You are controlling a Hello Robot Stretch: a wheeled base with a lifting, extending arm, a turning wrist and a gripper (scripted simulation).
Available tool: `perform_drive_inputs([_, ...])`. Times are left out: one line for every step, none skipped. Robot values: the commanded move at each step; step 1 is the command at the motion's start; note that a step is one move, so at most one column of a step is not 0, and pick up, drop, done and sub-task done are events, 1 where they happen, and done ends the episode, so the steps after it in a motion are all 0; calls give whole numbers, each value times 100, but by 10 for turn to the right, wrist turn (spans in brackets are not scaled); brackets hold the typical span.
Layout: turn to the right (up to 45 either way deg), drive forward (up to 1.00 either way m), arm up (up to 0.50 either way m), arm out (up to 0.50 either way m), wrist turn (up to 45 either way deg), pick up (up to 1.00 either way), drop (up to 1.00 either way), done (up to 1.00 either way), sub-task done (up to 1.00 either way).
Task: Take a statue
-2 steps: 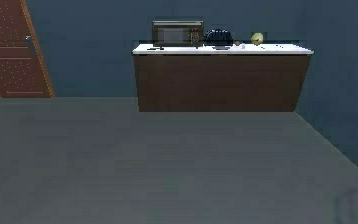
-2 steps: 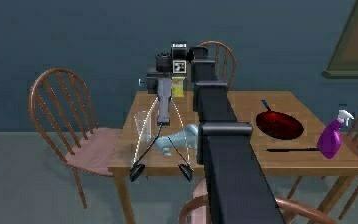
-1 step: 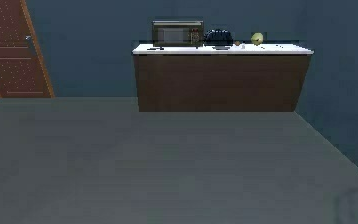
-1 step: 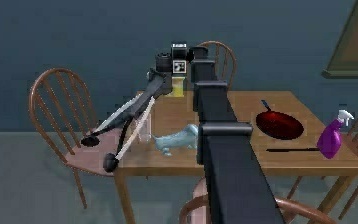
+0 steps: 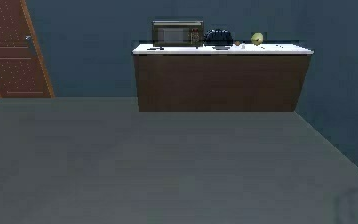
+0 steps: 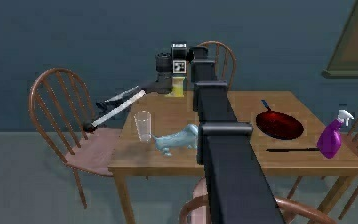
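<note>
The arm (image 6: 227, 150) reaches out across the wooden table (image 6: 152, 160), and its hand (image 6: 99, 117) is past the left edge, in front of a spindle-back chair (image 6: 57, 105). I cannot tell whether it holds anything or how wide it stands. Just left of the arm a pale blue shape (image 6: 177, 140), possibly the statue, lies beside a clear glass (image 6: 143, 126). Right of the arm are a red pan (image 6: 279, 124), a dark utensil (image 6: 292, 150) and a purple spray bottle (image 6: 334, 135). In the forward view a far white-topped counter (image 5: 187, 49) carries a microwave (image 5: 177, 33) and a small yellowish blob (image 5: 257, 39).
</note>
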Motion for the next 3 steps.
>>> perform_drive_inputs([0,0,0,0,450,0,0,0,0])
perform_drive_inputs([0,0,0,0,450,0,0,0,0])
perform_drive_inputs([0,0,0,0,330,0,0,0,0])
